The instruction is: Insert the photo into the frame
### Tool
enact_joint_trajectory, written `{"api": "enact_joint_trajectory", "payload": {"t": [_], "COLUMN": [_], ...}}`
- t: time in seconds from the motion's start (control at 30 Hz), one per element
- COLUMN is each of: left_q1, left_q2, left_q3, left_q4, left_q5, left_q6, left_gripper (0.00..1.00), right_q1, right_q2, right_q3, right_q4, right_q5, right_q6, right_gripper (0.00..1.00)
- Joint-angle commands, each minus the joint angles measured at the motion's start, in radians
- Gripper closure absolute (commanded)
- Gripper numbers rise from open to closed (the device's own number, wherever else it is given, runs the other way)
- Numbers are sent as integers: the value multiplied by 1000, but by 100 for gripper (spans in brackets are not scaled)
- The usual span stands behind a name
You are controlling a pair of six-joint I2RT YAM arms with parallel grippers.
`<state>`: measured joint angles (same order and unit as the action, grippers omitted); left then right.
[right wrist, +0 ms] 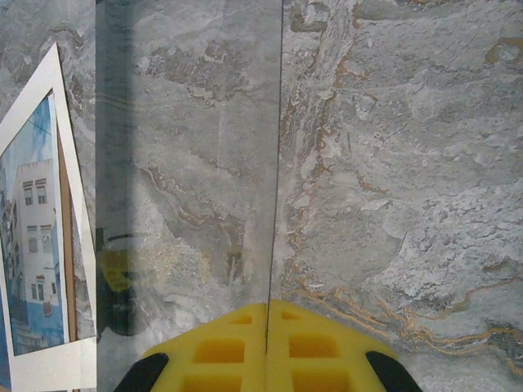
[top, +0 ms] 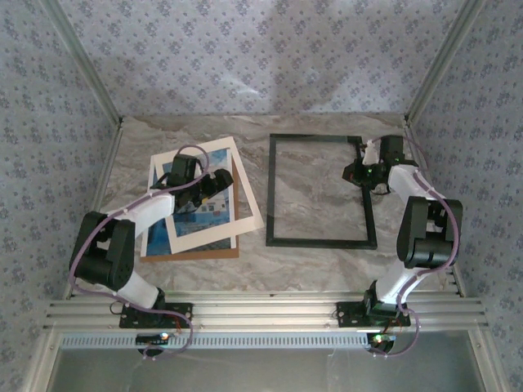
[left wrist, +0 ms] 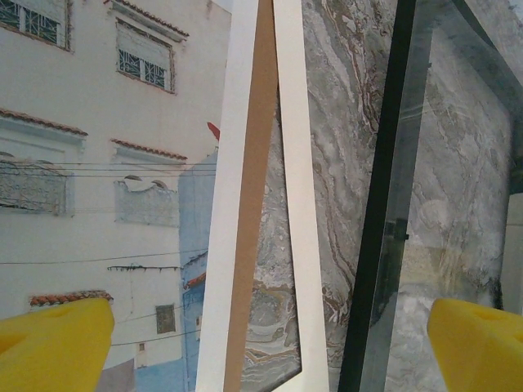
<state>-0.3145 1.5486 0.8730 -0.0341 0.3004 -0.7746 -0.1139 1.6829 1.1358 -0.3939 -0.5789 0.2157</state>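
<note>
The photo (top: 243,204), blue-and-white buildings inside a wide cream border, lies askew on the left of the table. My left gripper (top: 212,181) hovers over its right part. In the left wrist view the left gripper (left wrist: 265,359) is open, its yellow fingertips (left wrist: 53,343) far apart above the photo (left wrist: 106,163), with nothing between them. The thin black frame (top: 319,242) lies right of centre. My right gripper (top: 358,171) sits at its right side. In the right wrist view the right gripper (right wrist: 267,327) is shut on the frame's thin edge (right wrist: 274,163), and the surface left of that edge looks glassy.
A plain brown backing board (top: 192,254) lies under the photo, its edge showing beside the cream border (left wrist: 249,204). The marble-patterned table (top: 327,269) is enclosed by patterned walls on three sides. The photo's corner (right wrist: 33,245) appears at the left of the right wrist view.
</note>
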Motion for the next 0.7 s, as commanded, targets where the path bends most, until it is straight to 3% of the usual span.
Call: {"api": "enact_joint_trajectory", "payload": {"t": [0.0,0.67], "left_q1": [-5,-16], "left_q2": [4,30], "left_q3": [18,40], "left_q4": [-20,-26], "left_q5": [17,28], "left_q6": [19,21], "left_gripper": [2,1], "right_q1": [-16,-19], "right_q2": [-29,10], "right_q3": [29,117], "right_q4": [-30,-104], "right_q5": [15,-2], "right_q6": [-22,-84], "right_gripper": [99,100]}}
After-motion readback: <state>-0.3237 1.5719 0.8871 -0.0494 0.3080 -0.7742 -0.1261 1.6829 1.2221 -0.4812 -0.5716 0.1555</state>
